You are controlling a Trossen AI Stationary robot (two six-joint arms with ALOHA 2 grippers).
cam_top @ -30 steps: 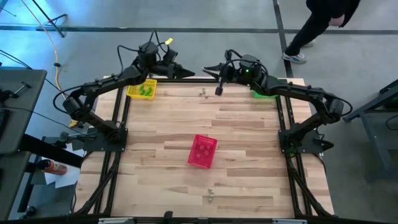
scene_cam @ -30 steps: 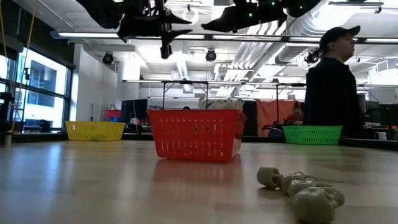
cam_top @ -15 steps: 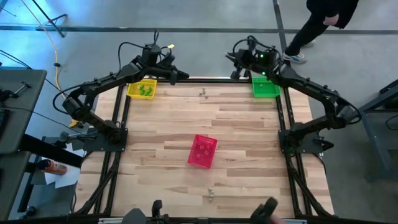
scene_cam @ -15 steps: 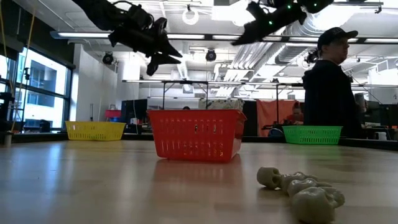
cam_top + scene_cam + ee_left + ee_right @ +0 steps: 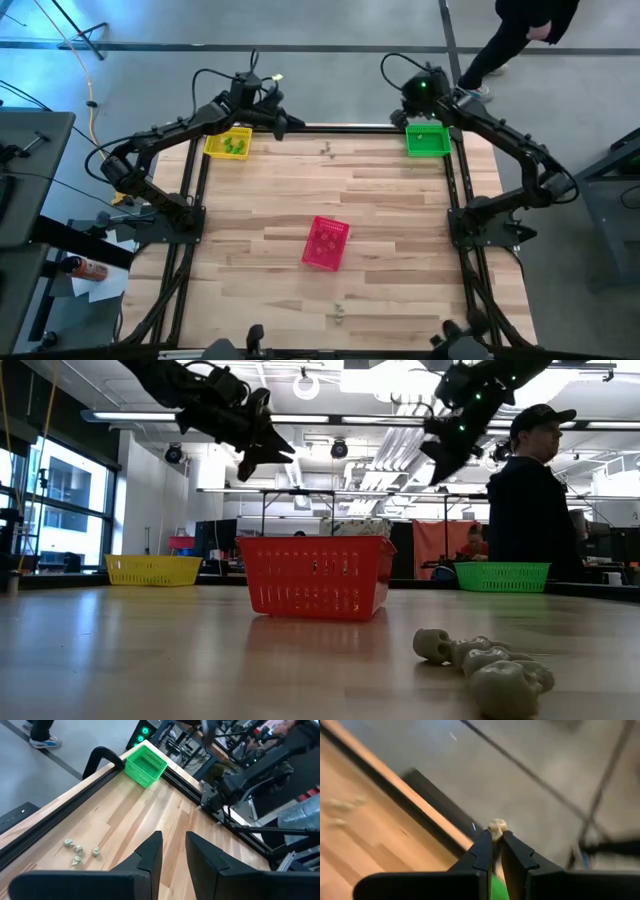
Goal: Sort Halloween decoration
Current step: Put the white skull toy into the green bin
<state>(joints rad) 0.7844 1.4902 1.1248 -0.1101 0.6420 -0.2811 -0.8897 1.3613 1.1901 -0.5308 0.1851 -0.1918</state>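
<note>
My right gripper (image 5: 413,115) hangs over the far left corner of the green basket (image 5: 428,140), shut on a tiny pale trinket (image 5: 496,827). My left gripper (image 5: 285,122) hovers above the table's far edge, right of the yellow basket (image 5: 229,143), which holds green trinkets (image 5: 235,146). Its fingers (image 5: 152,851) stand apart with nothing between them. A red basket (image 5: 326,242) stands mid-table. Loose pale trinkets lie by the far edge (image 5: 80,852) and near the front edge (image 5: 485,665). My right gripper pinches the pale trinket (image 5: 496,827) between its two fingers, only at their free ends. The fingers slant downward toward the table's left. The trinket is lifted clear, high above the table and the green basket (image 5: 495,887).
Black frame rails (image 5: 330,128) run along the table's far edge and sides. A person (image 5: 535,500) stands beyond the far right corner. The wooden top between the three baskets is bare but for the loose pale trinkets by the far edge.
My right gripper has swung from the middle of the far edge toward the table's right, to above the green basket, and has tipped downward, staying shut. My left gripper has turned at the wrist and tipped down a little near the yellow basket.
</note>
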